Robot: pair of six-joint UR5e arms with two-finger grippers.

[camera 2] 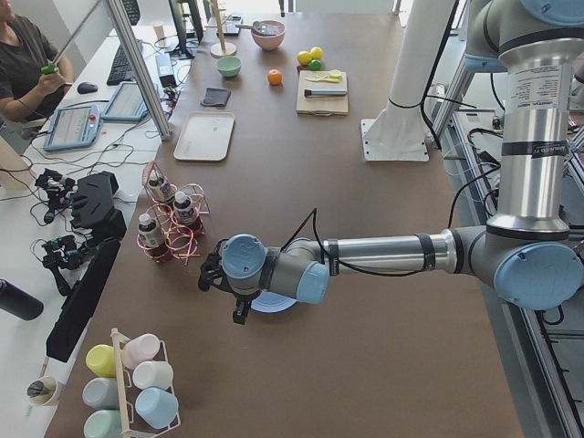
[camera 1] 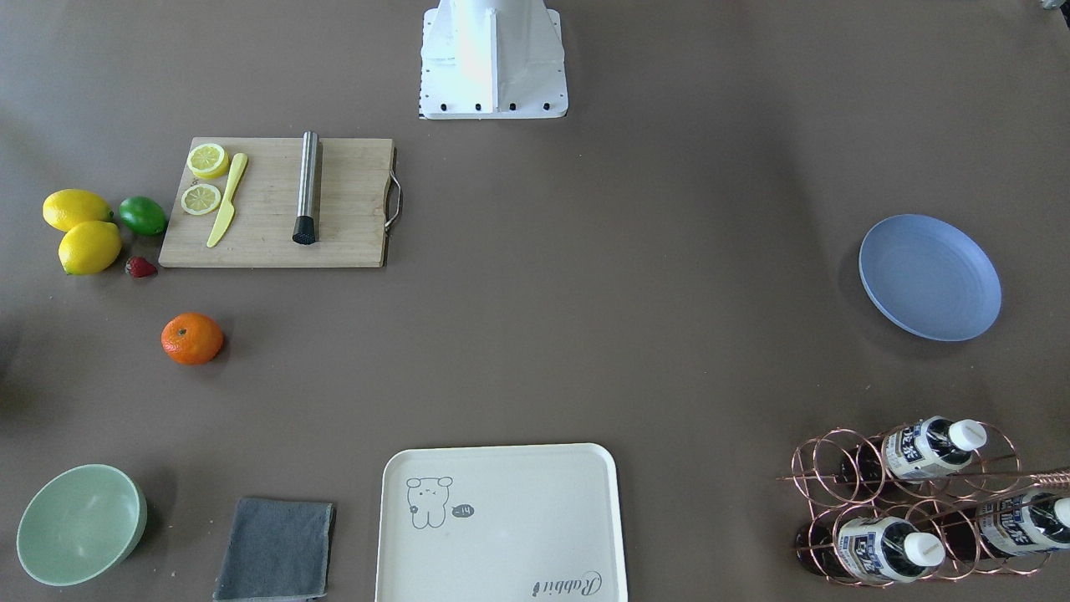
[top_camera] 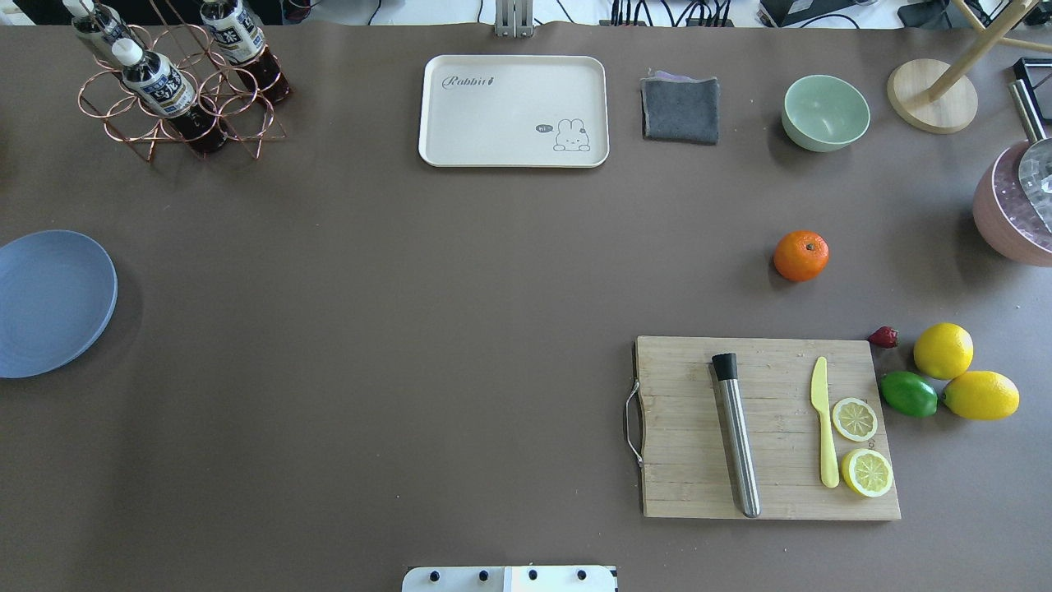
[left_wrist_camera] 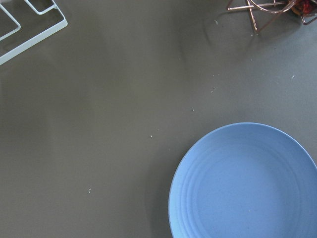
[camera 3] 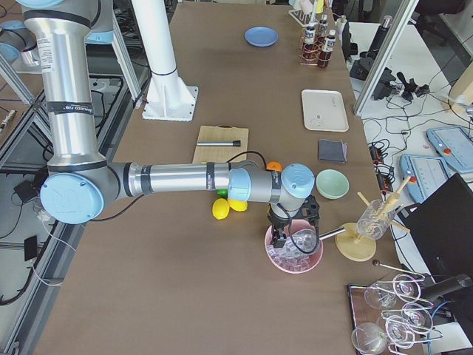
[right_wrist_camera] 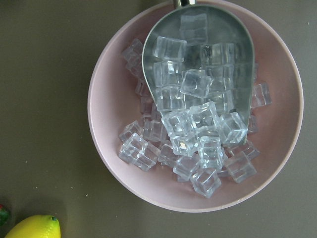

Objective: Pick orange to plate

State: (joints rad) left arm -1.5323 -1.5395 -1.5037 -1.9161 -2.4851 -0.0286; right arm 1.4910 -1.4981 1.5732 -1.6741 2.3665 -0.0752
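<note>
The orange (camera 1: pixel 192 339) (top_camera: pixel 800 256) lies alone on the brown table, just beyond the cutting board, small in the left side view (camera 2: pixel 275 78). The light-blue plate (camera 1: pixel 929 277) (top_camera: pixel 49 302) sits bare at the table's opposite end and fills the lower right of the left wrist view (left_wrist_camera: pixel 247 183). My left gripper (camera 2: pixel 239 313) hangs over the plate's edge; I cannot tell whether it is open or shut. My right gripper (camera 3: pixel 284 233) hovers above a pink bowl of ice cubes (right_wrist_camera: pixel 198 114), far from the orange; its state cannot be told either.
A cutting board (top_camera: pixel 768 427) carries a steel muddler, a yellow knife and lemon slices. Two lemons (top_camera: pixel 943 351), a lime (top_camera: pixel 909 394) and a strawberry lie beside it. A cream tray (top_camera: pixel 514 111), grey cloth (top_camera: pixel 680 108), green bowl (top_camera: pixel 825 113) and bottle rack (top_camera: pixel 177 82) line the far edge.
</note>
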